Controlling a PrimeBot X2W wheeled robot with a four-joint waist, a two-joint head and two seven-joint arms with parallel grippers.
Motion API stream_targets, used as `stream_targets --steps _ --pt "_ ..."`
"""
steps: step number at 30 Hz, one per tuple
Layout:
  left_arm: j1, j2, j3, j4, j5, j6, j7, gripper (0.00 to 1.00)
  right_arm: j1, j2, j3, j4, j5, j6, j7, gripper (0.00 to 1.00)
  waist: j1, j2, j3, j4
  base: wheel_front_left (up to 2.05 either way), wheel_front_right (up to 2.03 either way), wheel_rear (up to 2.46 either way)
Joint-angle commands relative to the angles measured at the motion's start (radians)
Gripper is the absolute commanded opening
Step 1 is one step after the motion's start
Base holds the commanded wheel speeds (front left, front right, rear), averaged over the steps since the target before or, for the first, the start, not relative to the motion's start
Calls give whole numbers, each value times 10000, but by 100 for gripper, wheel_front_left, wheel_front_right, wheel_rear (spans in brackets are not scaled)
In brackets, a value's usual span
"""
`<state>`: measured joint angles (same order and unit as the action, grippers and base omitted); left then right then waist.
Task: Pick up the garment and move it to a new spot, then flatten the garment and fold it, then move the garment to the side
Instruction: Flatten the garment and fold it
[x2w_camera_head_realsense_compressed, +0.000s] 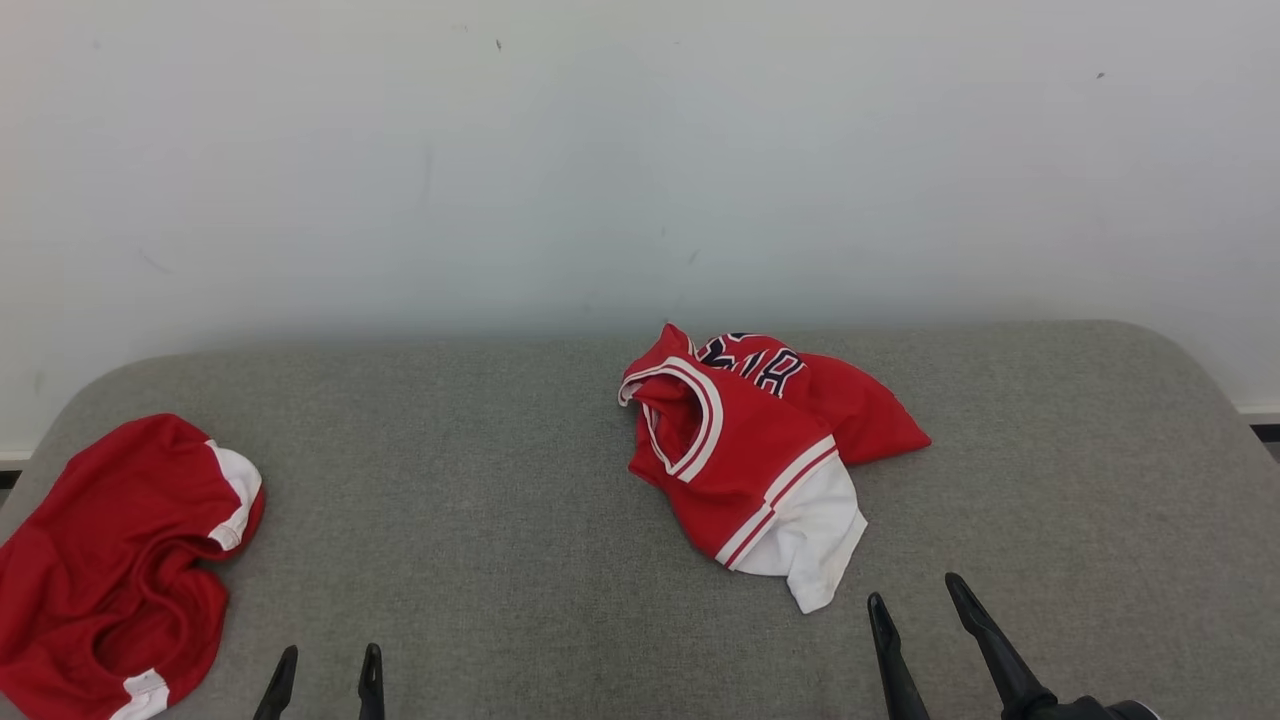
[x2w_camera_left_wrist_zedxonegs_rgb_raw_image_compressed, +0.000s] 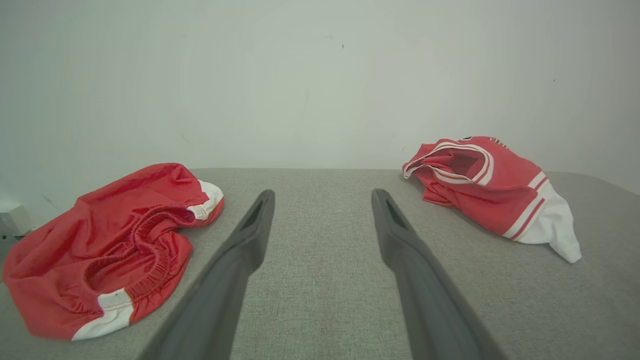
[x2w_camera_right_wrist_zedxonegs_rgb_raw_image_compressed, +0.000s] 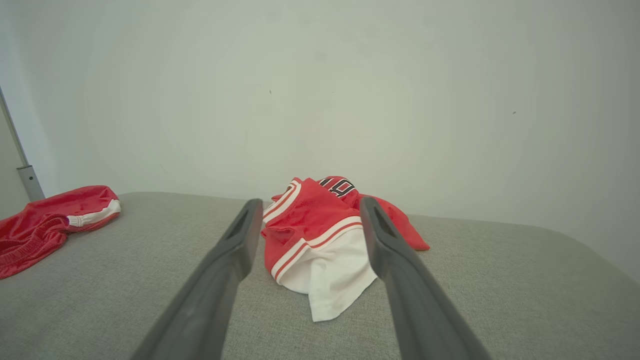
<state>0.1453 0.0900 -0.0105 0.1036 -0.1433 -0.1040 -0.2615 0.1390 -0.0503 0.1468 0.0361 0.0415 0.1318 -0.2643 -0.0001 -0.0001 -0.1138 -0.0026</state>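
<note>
At the far left of the gray worktop (x2w_camera_head_realsense_compressed: 480, 450) lie the red shorts (x2w_camera_head_realsense_compressed: 110, 560), crumpled, with white trim at the hems. Their elastic waistband gapes open, and they reach the worktop's left edge.

Just to the right of them, by the near edge, is my left claw (x2w_camera_head_realsense_compressed: 331, 650). Its two dark fingers are spread wide with nothing between them, and they point across bare gray fabric toward the pale wall (x2w_camera_head_realsense_compressed: 600, 150). It is beside the shorts, not touching them.

Right of the middle, toward the wall side, sits the jersey (x2w_camera_head_realsense_compressed: 740, 450), well apart from the shorts. It is bunched in a loose heap: red cloth, a white-and-red banded opening turned to the left, dark lettering on a fold at the back, and a white panel with red stripes that trails toward me.

Lower right is my right claw (x2w_camera_head_realsense_compressed: 915, 590), also spread wide and empty. Its fingertips stop short of the jersey's white corner, near it but apart. In my right wrist view the heap is framed between the two fingers, with the white panel nearest. Neither claw rests on the fabric; both hang well above it.
</note>
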Motion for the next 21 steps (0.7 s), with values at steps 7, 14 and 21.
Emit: stream_targets --steps 7,14,21 --pt "119 -237 171 78 198 -146 -33 100 21 -1 -87 -8 -52 -21 -18 100 1 1 51 -78 0 0 0" --pt "26 -305 227 103 333 -199 -33 100 -23 -1 -99 14 -92 -22 -17 100 1 1 63 -119 0 0 0" --pt "8 -345 279 101 424 -253 -33 100 16 -1 -92 -23 -104 -22 -17 100 1 1 61 -121 0 0 0"
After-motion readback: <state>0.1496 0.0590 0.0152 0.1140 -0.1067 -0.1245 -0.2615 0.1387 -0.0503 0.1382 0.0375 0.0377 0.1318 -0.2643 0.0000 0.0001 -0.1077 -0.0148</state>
